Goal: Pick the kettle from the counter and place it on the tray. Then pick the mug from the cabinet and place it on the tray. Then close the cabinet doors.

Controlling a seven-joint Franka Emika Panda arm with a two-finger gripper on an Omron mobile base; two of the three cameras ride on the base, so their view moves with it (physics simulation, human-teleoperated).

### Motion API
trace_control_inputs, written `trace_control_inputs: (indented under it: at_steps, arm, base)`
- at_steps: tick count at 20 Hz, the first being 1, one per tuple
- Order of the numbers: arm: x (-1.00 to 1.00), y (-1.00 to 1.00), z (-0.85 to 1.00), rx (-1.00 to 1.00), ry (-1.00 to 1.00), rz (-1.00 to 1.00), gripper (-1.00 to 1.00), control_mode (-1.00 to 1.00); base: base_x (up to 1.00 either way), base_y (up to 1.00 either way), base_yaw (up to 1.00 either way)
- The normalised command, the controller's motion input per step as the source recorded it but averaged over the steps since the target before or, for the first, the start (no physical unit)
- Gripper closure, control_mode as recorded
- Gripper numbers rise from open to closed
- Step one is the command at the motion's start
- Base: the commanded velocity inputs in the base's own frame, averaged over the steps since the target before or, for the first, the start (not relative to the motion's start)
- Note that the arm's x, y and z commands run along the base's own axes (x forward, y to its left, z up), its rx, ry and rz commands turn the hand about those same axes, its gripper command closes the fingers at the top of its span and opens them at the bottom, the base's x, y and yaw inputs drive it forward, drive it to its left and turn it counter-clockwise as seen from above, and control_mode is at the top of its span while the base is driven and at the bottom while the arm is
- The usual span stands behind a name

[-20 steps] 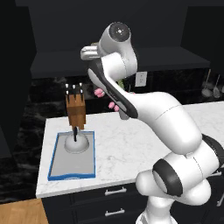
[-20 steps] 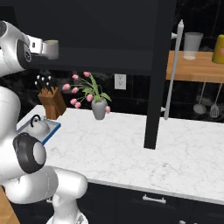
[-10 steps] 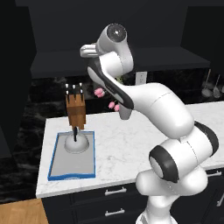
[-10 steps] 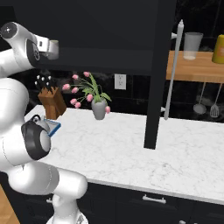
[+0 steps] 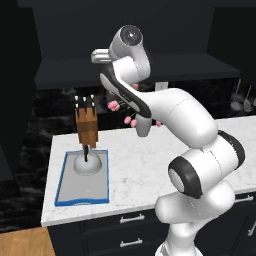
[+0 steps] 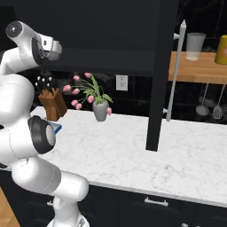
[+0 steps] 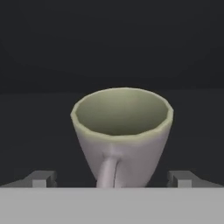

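the kettle (image 5: 89,163) already sits on the tray (image 5: 67,192). the mug (image 7: 122,133) stands on the cabinet shelf, handle toward me, between my fully spread, empty pincer (image 7: 112,178) tips. i should ease forward, stay centred on the mug, then close gently around its body.

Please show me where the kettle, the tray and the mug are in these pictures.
kettle (image 5: 90,164), left base view, on its silver dome.
tray (image 5: 81,201), left base view, on the blue front rim.
mug (image 7: 124,151), hand view, on its outer wall, just right of the handle.
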Motion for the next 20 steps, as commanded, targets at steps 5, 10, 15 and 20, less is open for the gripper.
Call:
trace_control_inputs:
  at_steps: [5,10,15,20]
  arm:
    - [0.04,0.0,-0.03,0.0,0.0,-0.04,-1.0,-1.0]
    - [0.0,0.0,-0.09,0.0,0.0,-0.05,1.0,-1.0]
    - [0.04,0.0,-0.02,0.0,-0.03,-0.03,1.0,-1.0]
    - [0.05,0.0,0.0,0.0,-0.05,0.0,1.0,-1.0]
  base:
    - [0.0,0.0,0.0]
    - [0.0,0.0,0.0]
    - [0.0,0.0,0.0]
    - [0.0,0.0,0.0]
